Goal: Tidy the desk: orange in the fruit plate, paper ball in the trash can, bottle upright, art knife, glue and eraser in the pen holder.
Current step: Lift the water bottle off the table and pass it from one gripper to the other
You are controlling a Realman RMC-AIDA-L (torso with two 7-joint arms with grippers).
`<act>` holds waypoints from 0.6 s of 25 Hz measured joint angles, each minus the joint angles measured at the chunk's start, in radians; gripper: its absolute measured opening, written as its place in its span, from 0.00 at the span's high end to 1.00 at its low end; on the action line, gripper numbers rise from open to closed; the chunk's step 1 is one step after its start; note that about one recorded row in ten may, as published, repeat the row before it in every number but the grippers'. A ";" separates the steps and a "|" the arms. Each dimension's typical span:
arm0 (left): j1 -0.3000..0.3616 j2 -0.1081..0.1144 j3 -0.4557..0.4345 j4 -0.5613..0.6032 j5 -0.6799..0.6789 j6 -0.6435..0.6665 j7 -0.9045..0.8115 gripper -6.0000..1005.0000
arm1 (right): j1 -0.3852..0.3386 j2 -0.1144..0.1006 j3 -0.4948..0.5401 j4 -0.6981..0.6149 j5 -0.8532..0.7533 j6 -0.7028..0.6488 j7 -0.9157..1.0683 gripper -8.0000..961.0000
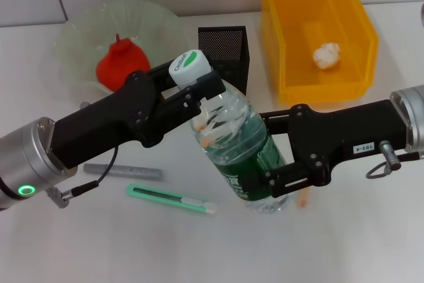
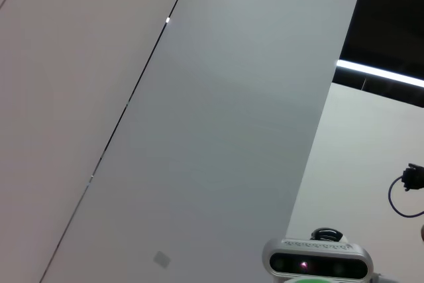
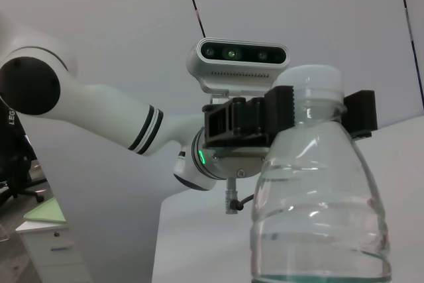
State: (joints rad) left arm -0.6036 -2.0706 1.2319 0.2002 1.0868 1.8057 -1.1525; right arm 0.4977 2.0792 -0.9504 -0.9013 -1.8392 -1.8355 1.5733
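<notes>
The clear bottle (image 1: pixel 232 144) with a dark green label is held tilted in the air above the table's middle. My left gripper (image 1: pixel 202 101) is shut on its neck just under the white cap (image 3: pixel 310 84). My right gripper (image 1: pixel 268 147) is shut around its lower body. In the pale-green fruit plate (image 1: pixel 76 38) sits the orange (image 1: pixel 119 64). The paper ball (image 1: pixel 326 56) lies inside the yellow trash can (image 1: pixel 358 24). Behind the bottle stands the black mesh pen holder (image 1: pixel 224 48). The mint-green art knife (image 1: pixel 172 199) lies flat near the front.
A grey stick (image 1: pixel 122 171) lies on the table under my left arm, beside the art knife. A small pale-orange piece (image 1: pixel 303 196) lies below the bottle's base, partly under my right gripper. The left wrist view shows wall, ceiling and my right arm's camera.
</notes>
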 joint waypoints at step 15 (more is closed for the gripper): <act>0.000 0.001 0.008 0.014 0.001 -0.010 -0.007 0.56 | 0.002 -0.002 -0.003 -0.050 -0.021 -0.016 0.053 0.18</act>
State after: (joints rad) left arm -0.6034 -2.0692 1.2396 0.2143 1.0873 1.7957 -1.1596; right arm 0.4996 2.0767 -0.9532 -0.9511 -1.8598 -1.8518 1.6267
